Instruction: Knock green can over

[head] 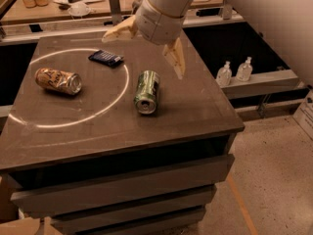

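The green can (146,92) lies on its side on the dark tabletop (195,106), its silver top facing the front edge. My gripper (146,45) hangs above and behind the can, clear of it. Its two tan fingers are spread wide and hold nothing: one fingertip (177,58) points down just right of the can, the other (120,32) reaches out to the left.
A tan-orange can (57,80) lies on its side at the left. A small dark flat object (105,58) lies behind the green can. A bright ring of light marks the tabletop. Two small bottles (234,72) stand on a lower shelf at the right.
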{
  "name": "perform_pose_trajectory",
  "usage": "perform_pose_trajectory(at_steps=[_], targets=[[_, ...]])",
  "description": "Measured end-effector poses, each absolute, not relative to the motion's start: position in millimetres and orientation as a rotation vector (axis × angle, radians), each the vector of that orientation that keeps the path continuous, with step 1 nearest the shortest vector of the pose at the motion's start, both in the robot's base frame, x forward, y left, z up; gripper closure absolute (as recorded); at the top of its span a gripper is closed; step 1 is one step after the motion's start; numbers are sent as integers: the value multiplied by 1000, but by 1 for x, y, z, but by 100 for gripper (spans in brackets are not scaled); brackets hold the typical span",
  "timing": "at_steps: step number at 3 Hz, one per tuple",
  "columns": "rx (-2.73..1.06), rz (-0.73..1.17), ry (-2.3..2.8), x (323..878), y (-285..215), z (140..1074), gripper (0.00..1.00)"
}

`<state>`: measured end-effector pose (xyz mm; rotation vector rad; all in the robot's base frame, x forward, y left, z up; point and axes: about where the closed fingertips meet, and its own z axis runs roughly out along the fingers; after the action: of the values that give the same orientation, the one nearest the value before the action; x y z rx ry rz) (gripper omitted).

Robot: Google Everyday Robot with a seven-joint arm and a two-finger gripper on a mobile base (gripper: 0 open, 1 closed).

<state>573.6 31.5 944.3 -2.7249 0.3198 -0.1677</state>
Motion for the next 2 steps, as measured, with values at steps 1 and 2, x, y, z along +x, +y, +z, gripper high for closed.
perform_pose_trajectory(at_steps=[1, 2], targets=[[-2660, -259, 425, 574, 6, 962, 0], [-2618, -311, 494, 574, -10, 971, 0]])
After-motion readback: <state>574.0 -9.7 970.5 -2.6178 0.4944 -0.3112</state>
